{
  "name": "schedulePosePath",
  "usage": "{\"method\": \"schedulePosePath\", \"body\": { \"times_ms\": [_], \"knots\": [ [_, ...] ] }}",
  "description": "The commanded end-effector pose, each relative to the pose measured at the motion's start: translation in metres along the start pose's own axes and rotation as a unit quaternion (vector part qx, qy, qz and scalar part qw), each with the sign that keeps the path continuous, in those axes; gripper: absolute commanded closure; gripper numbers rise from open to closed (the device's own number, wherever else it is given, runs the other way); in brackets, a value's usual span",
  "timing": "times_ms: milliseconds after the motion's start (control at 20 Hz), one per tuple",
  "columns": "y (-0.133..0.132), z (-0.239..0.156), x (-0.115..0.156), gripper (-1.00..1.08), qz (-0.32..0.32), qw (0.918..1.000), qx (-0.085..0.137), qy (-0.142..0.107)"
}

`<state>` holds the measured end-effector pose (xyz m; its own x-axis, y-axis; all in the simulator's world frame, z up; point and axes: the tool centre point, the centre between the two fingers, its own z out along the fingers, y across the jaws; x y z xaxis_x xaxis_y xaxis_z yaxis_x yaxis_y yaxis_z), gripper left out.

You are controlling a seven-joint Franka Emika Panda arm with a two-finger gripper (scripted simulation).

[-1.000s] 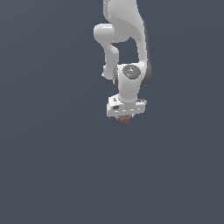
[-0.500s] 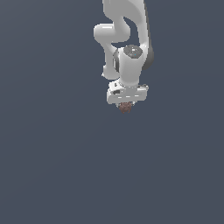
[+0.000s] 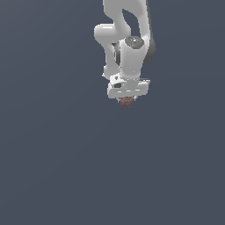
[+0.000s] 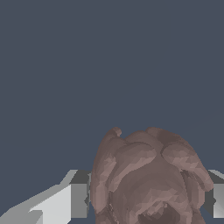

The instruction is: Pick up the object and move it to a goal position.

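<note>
The object (image 3: 126, 102) is a small bumpy reddish-brown lump that pokes out just below the white gripper (image 3: 127, 99) in the exterior view. In the wrist view the object (image 4: 146, 177) fills the space between the two grey-and-white fingers (image 4: 72, 199), which press against its sides. The gripper is shut on it. The white arm (image 3: 125, 41) rises above the gripper to the frame's upper edge.
A plain dark blue-grey surface (image 3: 61, 167) fills all of the exterior view around the arm. No other objects or edges show.
The gripper, with the object held in it, has moved up in the exterior view, and the wrist has turned a little.
</note>
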<state>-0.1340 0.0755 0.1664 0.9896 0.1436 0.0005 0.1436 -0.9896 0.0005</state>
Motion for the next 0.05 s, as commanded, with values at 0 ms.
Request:
{"method": "schedulePosePath", "body": {
  "times_ms": [0],
  "knots": [
    [-0.0003, -0.0016, -0.0009, 1.08, 0.0, 1.0, 0.0, 0.0]
  ]
}}
